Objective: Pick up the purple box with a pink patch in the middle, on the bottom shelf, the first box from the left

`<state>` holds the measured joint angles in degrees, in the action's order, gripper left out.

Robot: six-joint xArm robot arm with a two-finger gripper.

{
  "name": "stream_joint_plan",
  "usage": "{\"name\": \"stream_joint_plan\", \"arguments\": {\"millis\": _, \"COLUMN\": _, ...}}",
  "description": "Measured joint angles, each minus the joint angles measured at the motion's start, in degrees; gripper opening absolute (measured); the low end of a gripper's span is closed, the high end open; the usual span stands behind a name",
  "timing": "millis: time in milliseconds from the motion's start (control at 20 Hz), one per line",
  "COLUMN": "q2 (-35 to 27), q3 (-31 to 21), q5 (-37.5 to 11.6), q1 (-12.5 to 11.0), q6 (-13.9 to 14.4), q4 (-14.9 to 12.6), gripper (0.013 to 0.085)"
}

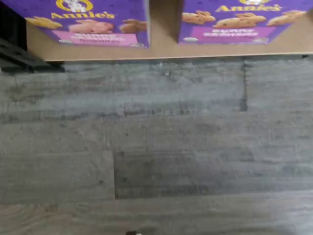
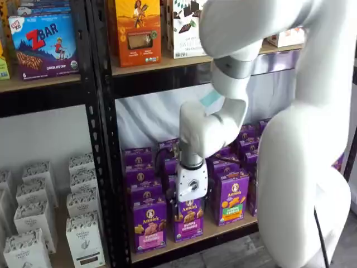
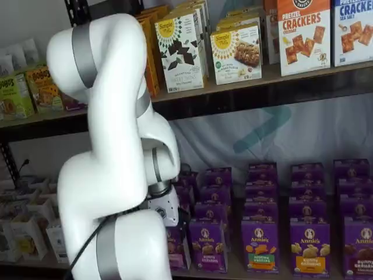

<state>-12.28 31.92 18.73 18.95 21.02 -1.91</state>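
Black rack uprights (image 2: 100, 134) and tan boards frame rows of boxed goods, with grey plank floor (image 1: 156, 147) in front. We hang low before the bottom shelf (image 2: 223, 230), whose front edge shows in the wrist view as a tan strip with two purple fronts standing on it.

We see the purple box (image 2: 149, 223) with its pink patch at the left end of the front row, upright, face out, with like boxes lined up behind it. In the wrist view it (image 1: 90, 22) stands apart from its neighbour (image 1: 234, 22) with bare board between them. That neighbour (image 2: 187, 220) is just to its right in a shelf view, partly behind our wrist.

Our gripper (image 2: 191, 187) shows its white body, just right of the purple box; the jaws are open. Nothing shows in our grasp.
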Motion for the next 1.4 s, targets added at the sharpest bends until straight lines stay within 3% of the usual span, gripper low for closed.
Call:
{"name": "stream_joint_plan", "arguments": {"millis": 350, "q2": -10.9, "q3": 7.9, "q5": -4.2, "q1": 1.9, "q6": 6.0, "q4": -4.2, "gripper": 0.0850}}
{"name": "stream_joint_plan", "arguments": {"millis": 650, "q2": -16.7, "q3": 14.5, "q5": -3.3, "q1": 2.6, "q6": 8.8, "q4": -6.4, "gripper": 0.0850}}
{"name": "stream_joint_plan", "arguments": {"millis": 850, "q2": -20.0, "q3": 19.4, "q5": -1.9, "q1": 2.9, "q6": 5.8, "q4": -3.1, "gripper": 0.0850}}
{"name": "stream_joint_plan", "arguments": {"millis": 1050, "q2": -22.5, "q3": 23.4, "q5": -0.7, "q1": 2.4, "q6": 6.0, "q4": -3.7, "gripper": 0.0850}}
{"name": "stream_joint_plan", "arguments": {"millis": 1400, "q2": -25.8, "q3": 28.7, "q5": -0.7, "q1": 2.2, "q6": 1.5, "q4": 0.7, "gripper": 0.0850}}
